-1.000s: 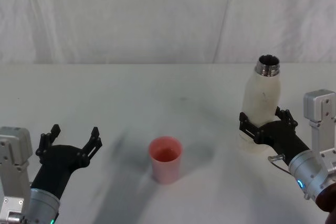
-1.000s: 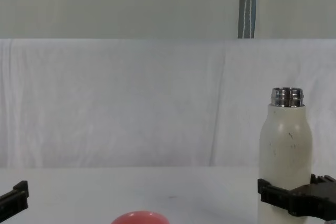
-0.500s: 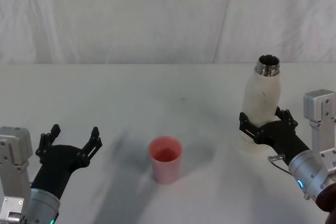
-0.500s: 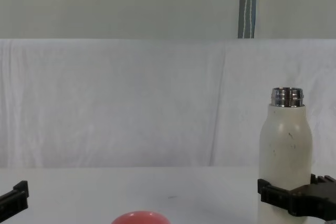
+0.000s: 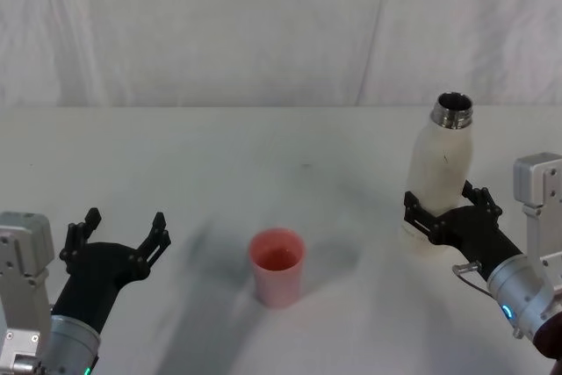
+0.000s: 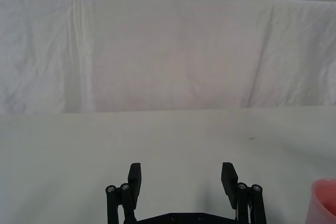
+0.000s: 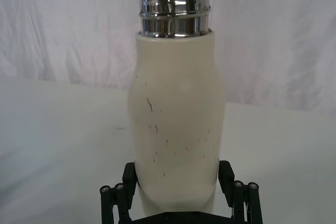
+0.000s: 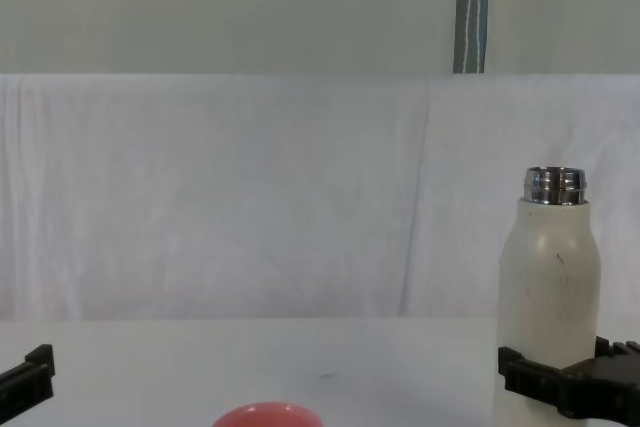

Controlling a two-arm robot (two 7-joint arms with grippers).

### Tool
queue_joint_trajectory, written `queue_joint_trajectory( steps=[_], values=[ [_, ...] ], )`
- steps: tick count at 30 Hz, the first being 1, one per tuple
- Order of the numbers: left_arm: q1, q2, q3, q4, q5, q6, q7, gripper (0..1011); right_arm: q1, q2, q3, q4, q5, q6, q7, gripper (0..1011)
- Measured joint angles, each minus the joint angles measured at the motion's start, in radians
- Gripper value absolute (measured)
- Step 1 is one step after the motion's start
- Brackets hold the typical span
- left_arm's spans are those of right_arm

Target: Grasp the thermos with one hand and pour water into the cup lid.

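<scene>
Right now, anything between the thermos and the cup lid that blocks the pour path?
Nothing visible. The right gripper is open around the thermos; bare table lies between it and the cup lid. The left gripper sits open on the lid's left side.

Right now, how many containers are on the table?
2: the bottle at the right, in the open right gripper, and the pink cup near the middle.

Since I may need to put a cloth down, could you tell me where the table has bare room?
The table is bare behind the cup lid up to the white backdrop, and between the cup lid and the left gripper. The right side is crowded: the right gripper is open around the thermos there.
</scene>
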Motion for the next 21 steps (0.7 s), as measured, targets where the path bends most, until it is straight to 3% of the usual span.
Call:
queue_joint_trajectory(
  steps=[21],
  values=[
    [0.000,0.000,0.000,0.000,0.000,0.000,0.000,1001,-0.057,0.055,0.026,-0.045,0.066,0.051,0.043,1000]
  ],
)
